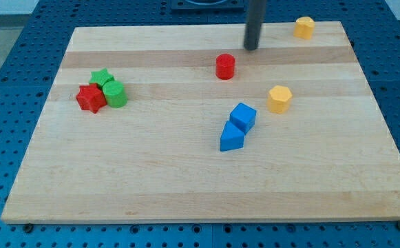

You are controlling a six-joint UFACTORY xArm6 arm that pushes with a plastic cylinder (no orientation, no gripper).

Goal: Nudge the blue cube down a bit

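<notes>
We note my tip (252, 48) near the view's top, well above the blue cube (243, 116), which sits mid-board touching a blue wedge (231, 137); there are no fingers to report.

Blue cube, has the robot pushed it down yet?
Nothing looks done yet: the blue cube sits mid-board, against the other blue block below it. Right now my tip is near the view's top, up and right of the red cylinder, well away from the cube. Left: get above the cube and nudge it down.
</notes>
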